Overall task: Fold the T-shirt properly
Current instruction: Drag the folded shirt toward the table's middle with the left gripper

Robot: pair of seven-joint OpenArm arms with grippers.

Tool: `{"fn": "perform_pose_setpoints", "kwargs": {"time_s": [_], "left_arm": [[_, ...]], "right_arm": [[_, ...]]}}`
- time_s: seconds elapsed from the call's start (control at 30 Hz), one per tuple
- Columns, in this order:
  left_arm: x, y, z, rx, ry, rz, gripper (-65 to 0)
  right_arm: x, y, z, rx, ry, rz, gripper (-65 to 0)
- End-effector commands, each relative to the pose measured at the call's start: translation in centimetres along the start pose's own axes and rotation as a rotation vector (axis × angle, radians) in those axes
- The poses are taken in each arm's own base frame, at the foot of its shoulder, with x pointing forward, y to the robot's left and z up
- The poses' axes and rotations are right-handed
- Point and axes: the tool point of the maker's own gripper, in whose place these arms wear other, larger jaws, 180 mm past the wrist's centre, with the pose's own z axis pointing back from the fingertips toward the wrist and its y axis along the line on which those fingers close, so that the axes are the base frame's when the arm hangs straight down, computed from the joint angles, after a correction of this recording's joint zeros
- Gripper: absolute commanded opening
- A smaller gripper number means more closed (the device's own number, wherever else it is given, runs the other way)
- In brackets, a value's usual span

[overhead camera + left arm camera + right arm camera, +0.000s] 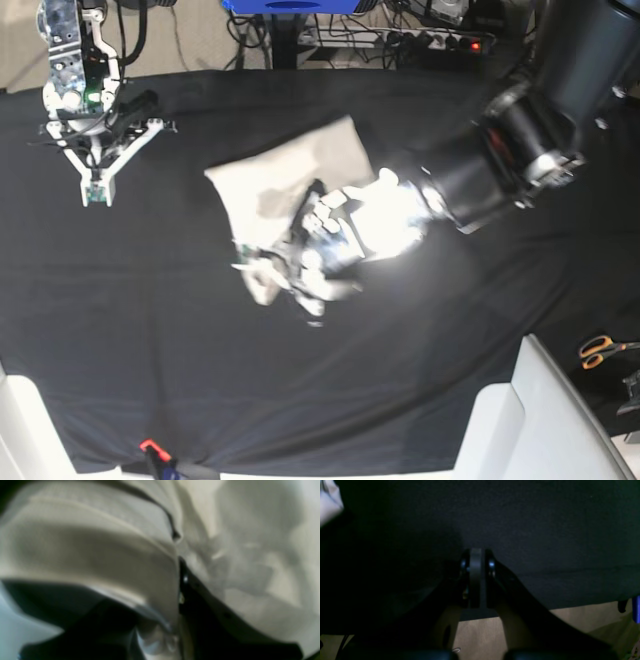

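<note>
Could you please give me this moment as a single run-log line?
phase: mid-fold | left gripper: shut on T-shirt, bunched | right gripper: shut, empty, apart over black table cover

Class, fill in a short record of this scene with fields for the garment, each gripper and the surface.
garment: T-shirt, cream, bunched, not yet folded flat
left gripper: closed on the T-shirt's fabric
right gripper: shut, empty, apart from the shirt
surface: black cloth table cover
extra item: orange-handled scissors on the cloth's right side
</note>
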Motion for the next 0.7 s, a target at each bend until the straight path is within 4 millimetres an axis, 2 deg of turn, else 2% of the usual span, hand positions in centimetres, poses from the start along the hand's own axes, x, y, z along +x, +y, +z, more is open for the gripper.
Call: {"fn": "perform_pose_setpoints", "kwargs": {"time_s": [0.0,0.1,0.27,0.57,0.67], "left_arm": [[2.1,1.3,0.8,0.043,-0.051,-0.03,-65.0],[4.5,0.1,0.7,0.029,-0.092,-0.141,-65.0],[6.1,-0.8,0.1,0.026,-0.079,-0.187,-65.0],[5.6,-0.4,-0.1,0.021,-0.059,-0.185,-65.0],[4.8,-1.5,-0.3,-0.033,-0.042,-0.245,-65.0]], "right_arm": [[1.0,-0.4,0.3,-0.013,-0.035,0.0,-61.2],[1.0,-0.5,0.3,-0.015,-0.035,0.002,-61.2],[1.0,-0.5,0.3,-0.015,-0.034,0.002,-61.2],[1.3,-0.5,0.2,-0.015,-0.04,0.001,-61.2],[1.3,-0.5,0.2,-0.015,-0.04,0.001,-61.2]]}}
